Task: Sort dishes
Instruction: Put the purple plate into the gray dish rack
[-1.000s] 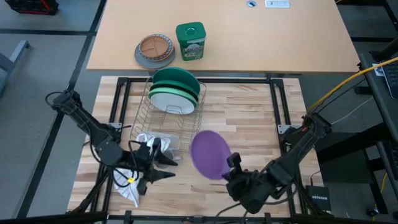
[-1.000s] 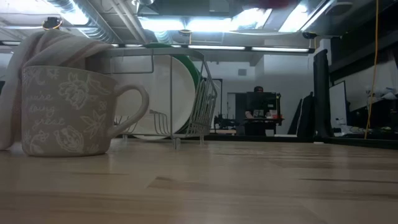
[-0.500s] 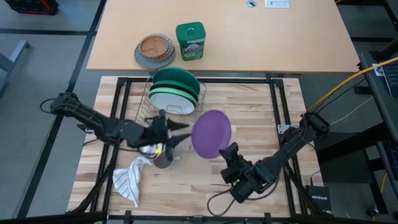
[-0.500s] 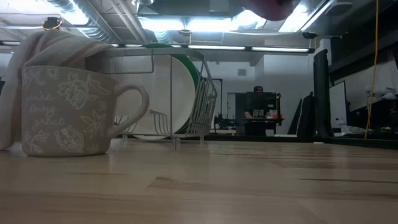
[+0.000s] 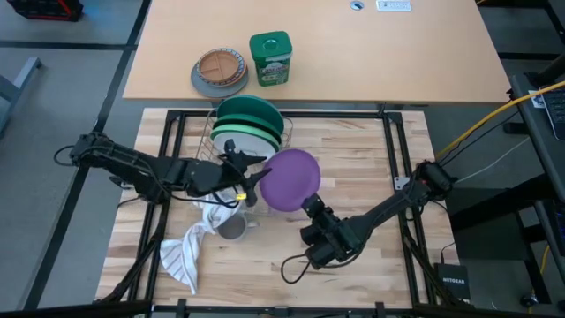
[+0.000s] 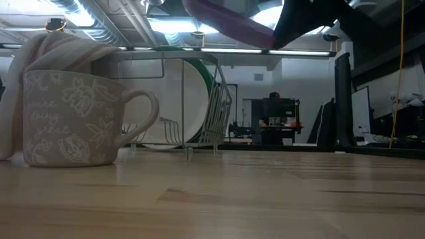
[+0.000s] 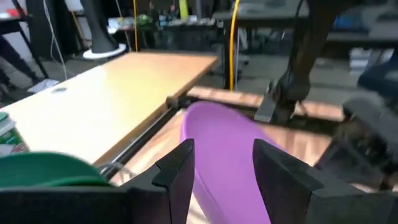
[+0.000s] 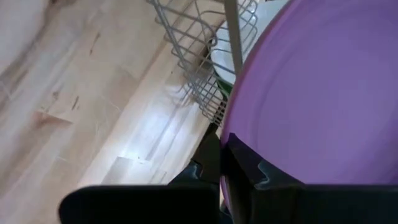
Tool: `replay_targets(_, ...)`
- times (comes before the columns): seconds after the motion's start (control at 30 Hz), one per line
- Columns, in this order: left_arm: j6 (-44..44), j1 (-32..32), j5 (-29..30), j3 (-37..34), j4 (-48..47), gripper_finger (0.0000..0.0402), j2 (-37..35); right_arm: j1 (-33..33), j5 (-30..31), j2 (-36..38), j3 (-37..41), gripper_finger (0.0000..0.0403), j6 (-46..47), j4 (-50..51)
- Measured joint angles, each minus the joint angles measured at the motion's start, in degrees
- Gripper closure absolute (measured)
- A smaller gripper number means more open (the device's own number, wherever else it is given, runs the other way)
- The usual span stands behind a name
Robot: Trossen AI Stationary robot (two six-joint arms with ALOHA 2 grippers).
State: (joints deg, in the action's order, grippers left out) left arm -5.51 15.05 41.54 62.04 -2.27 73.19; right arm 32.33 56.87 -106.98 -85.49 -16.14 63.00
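With teal, green and, as far as we can tell, white plates [image 5: 250, 124] racked, our right gripper [image 5: 306, 207] clamps the purple plate [image 5: 288, 179] beside the rack [image 5: 212, 155], left gripper [image 5: 258, 174] spread, plate unracked.

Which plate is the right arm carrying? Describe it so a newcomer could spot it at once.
Start at the wire dish rack at the back of the wooden table. Just right of it, the right gripper is shut on the purple plate, held in the air. It is purple; the racked plates are green and white.
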Motion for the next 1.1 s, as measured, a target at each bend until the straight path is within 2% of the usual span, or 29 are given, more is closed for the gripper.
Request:
replay_targets(0.27, -2.9, -1.6, 0.3, 0.0, -8.4, 0.0249, 0.0, -0.1, 1.7, -0.2, 0.0, 0.0396, -3.9, 0.1)
replay_targets(0.57, -3.8, -3.5, 0.6, 0.0, -9.7, 0.0249, 0.0, -0.2, 2.1, -0.2, 0.0, 0.0397, -3.9, 0.1)
replay_targets(0.73, -10.0, -4.5, 0.6, 0.0, -13.6, 0.0249, 0.0, -0.1, 3.0, -0.2, 0.0, 0.0397, -4.5, 0.0)
replay_targets(1.1, -21.0, -4.7, -4.3, 0.0, -18.2, 0.0251, 0.0, -0.1, 5.7, -0.2, 0.0, 0.0397, -15.1, -6.2)
